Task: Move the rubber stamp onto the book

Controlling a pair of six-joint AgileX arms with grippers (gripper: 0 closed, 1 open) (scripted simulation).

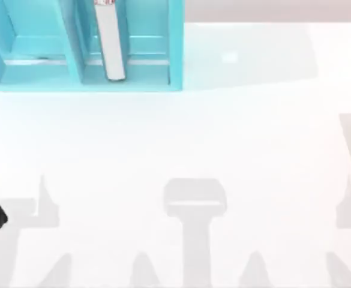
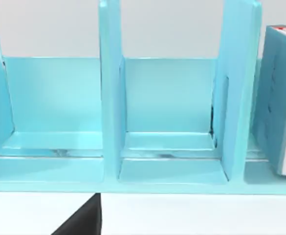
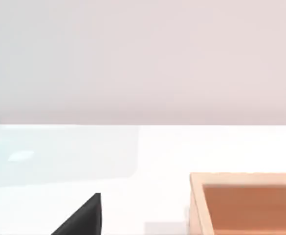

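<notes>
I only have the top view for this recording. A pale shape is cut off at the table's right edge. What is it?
Observer: Most likely the wooden box that the right wrist view shows: open on top, with a light rim and an orange-brown inside.
Operator: And the white slab standing in the blue shelf?
Observer: That is the book. The left wrist view shows its teal cover; it stands upright in a compartment of the shelf.
</notes>
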